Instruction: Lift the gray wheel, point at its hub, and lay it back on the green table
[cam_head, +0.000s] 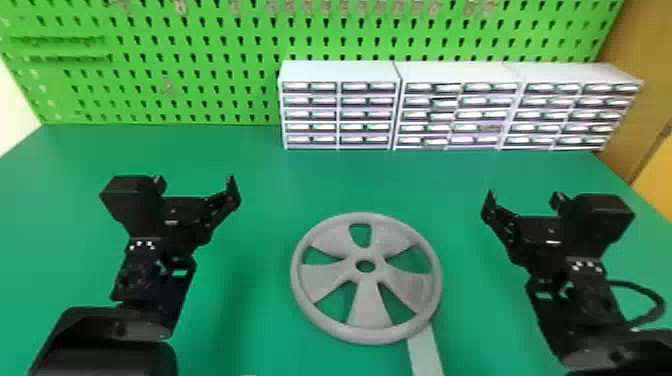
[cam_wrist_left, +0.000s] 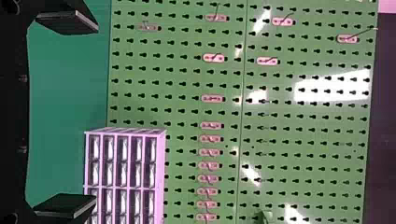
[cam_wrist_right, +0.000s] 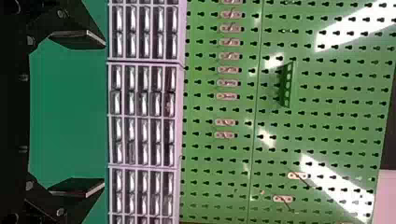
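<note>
Gripper fingers stand wide apart on both arms, gripping nothing; the left gripper (cam_head: 195, 186) hangs over the table's left part, its fingers pointing forward to the back wall, its forearm rising from the bottom edge of the head view; the right gripper (cam_head: 523, 200) mirrors it over the right part, also aimed forward, its arm coming in at the lower right corner with a black cable (cam_head: 661, 302) looping out beside it; in the wrist views, the left pads (cam_wrist_left: 70, 22) and the right pads (cam_wrist_right: 79, 186) face one another across a broad gap. Between the two arms, and nearer the robot than either gripper's tips, the gray wheel (cam_head: 367, 307) lies face up on the green table (cam_head: 265, 320), touched by neither gripper; green surface shows on both sides of its rim, the strip on the right a little narrower, and more stretches from its far edge to the drawer cabinets (cam_head: 340, 72); a pale strip (cam_head: 425, 350) runs from beneath the rim's near right edge toward the robot. The cabinets line the back from the middle rightward, before a green pegboard (cam_head: 200, 30); the table's side edges slant outward toward the robot, with a brown panel (cam_head: 637, 65) beyond the right one.
</note>
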